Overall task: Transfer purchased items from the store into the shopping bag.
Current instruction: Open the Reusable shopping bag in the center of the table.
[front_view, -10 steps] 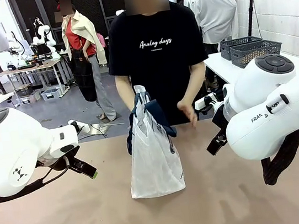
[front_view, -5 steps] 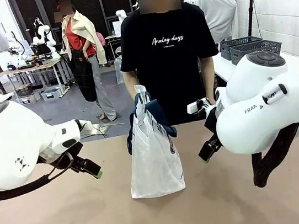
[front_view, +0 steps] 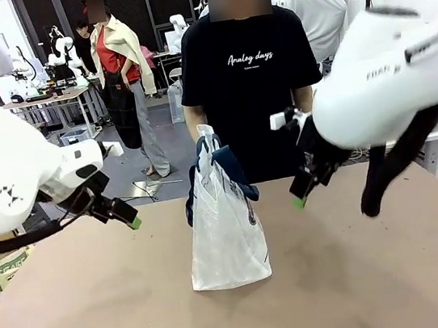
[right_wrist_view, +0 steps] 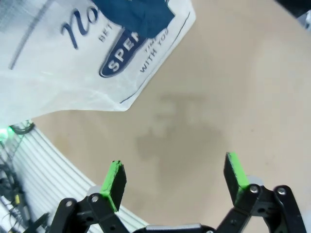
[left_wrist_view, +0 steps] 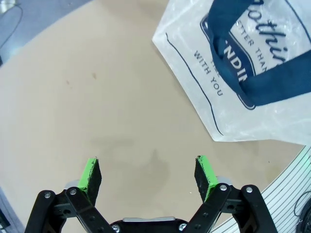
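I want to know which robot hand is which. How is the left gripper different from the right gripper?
The left gripper hangs left of the shopping bag; the right gripper hangs right of it. The left gripper slants down rightward toward the bag, the right gripper leftward. Both are open, empty, with green pads, and clear of the bag.
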`<action>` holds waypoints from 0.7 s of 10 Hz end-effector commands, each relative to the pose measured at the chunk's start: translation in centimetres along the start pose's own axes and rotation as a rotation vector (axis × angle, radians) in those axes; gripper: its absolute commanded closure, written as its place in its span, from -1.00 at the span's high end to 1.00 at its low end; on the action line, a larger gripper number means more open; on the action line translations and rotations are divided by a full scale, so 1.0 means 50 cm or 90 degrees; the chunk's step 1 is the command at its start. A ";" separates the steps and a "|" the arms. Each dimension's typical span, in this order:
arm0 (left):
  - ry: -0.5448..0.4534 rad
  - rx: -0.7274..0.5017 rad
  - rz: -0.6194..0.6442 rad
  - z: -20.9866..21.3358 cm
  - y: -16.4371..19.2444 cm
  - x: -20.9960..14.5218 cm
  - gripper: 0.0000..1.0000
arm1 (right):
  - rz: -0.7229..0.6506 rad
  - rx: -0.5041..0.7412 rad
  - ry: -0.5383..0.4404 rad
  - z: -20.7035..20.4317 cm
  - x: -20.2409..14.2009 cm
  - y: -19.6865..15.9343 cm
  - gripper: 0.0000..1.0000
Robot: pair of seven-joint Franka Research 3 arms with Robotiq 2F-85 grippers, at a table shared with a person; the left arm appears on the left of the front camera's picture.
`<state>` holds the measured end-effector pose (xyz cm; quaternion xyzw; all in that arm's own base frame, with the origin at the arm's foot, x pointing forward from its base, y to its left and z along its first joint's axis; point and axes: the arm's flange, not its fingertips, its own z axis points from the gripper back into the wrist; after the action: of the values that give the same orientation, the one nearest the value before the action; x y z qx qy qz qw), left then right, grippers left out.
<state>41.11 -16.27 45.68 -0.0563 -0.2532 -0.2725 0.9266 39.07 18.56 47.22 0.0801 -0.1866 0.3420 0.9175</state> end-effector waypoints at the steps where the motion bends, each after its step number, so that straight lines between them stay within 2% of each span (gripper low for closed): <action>1: -0.011 0.019 -0.058 0.030 0.012 0.052 1.00 | 0.021 0.006 -0.002 0.054 0.045 -0.032 1.00; 4: -0.081 0.011 -0.096 0.091 0.011 0.114 1.00 | 0.067 -0.007 -0.049 0.124 0.087 -0.033 1.00; 7: -0.106 0.013 -0.145 0.118 -0.016 0.147 1.00 | 0.105 -0.013 -0.104 0.161 0.115 -0.021 1.00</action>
<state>43.14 -18.77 54.52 -0.0336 -0.3302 -0.3490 0.8764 41.27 19.04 57.15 0.0675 -0.2524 0.3912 0.8824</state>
